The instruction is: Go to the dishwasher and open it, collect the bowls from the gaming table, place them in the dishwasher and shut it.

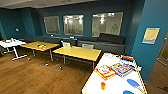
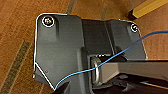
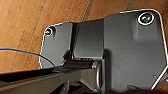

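Note:
The gaming table point(image 1: 114, 86), with a glossy white top and a yellow rim, stands at the lower right of the head view. Two blue bowls lie on its near end: one point(image 1: 133, 82) toward the right rim, the other point(image 1: 128, 92) cut by the picture's lower edge. A small orange cup point(image 1: 103, 85) and colourful board-game boxes point(image 1: 113, 70) share the top. The dishwasher is out of view. Both wrist views look down on the wooden floor point(image 3: 22, 30), and a yellow table corner point(image 2: 147, 7) shows in the left wrist view.
Two yellow tables point(image 1: 77, 53) point(image 1: 38, 46) and a white table point(image 1: 11, 43) stand across the wooden floor point(image 1: 37, 77). A dark bench sofa point(image 1: 105, 42) runs along the teal back wall under the windows. A teal wall with a poster point(image 1: 150, 35) is close on the right.

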Robot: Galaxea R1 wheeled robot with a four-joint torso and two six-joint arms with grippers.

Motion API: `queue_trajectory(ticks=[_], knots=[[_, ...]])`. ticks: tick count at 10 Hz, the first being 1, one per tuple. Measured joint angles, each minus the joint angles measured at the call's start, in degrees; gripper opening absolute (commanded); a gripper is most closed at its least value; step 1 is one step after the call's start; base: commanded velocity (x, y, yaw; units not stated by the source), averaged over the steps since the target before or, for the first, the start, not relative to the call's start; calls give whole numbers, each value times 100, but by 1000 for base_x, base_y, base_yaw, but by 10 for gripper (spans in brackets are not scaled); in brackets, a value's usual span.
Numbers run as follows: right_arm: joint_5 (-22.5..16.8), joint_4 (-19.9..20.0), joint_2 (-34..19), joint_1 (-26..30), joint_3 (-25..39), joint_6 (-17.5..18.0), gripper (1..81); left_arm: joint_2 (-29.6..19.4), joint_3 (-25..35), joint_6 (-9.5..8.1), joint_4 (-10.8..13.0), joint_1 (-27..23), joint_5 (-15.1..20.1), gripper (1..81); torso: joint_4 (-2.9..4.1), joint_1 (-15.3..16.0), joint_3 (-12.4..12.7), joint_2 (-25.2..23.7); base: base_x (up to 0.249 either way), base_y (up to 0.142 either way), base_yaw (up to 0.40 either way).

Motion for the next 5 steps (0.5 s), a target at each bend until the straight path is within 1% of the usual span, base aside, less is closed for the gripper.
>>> queue_trajectory(ticks=[5], knots=[[2, 0, 0, 0, 0, 0, 811, -2, 0, 0, 0, 0, 0, 811, 0, -2, 0, 0, 0, 0, -357]])
